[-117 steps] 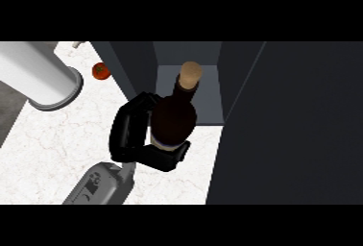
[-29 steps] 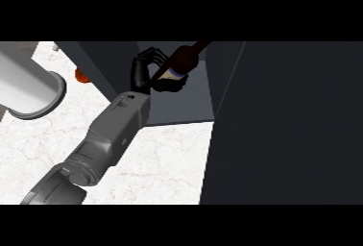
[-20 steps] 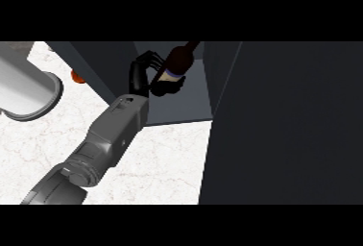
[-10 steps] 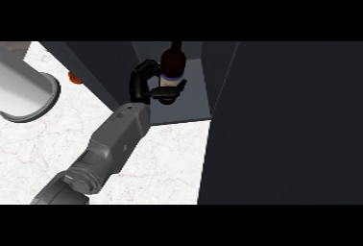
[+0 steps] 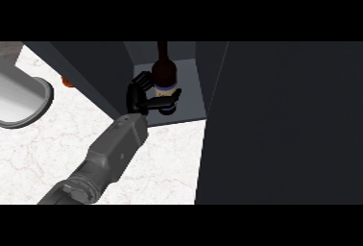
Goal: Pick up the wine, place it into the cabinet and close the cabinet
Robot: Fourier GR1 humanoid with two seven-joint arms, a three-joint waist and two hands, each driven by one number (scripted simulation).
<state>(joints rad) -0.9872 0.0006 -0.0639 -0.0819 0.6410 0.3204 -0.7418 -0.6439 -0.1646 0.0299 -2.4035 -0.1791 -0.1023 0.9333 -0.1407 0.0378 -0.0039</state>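
Since half a second ago you kept the wine (image 5: 165,77) upright inside the cabinet (image 5: 99,67), left hand (image 5: 142,96) fingers (image 5: 162,102) curled around its base.

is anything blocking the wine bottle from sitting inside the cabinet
Nothing visible does. The wine bottle stands upright inside the open cabinet, with the left robot hand curled round its lower body. The dark cabinet door hangs open at the right, clear of the bottle.
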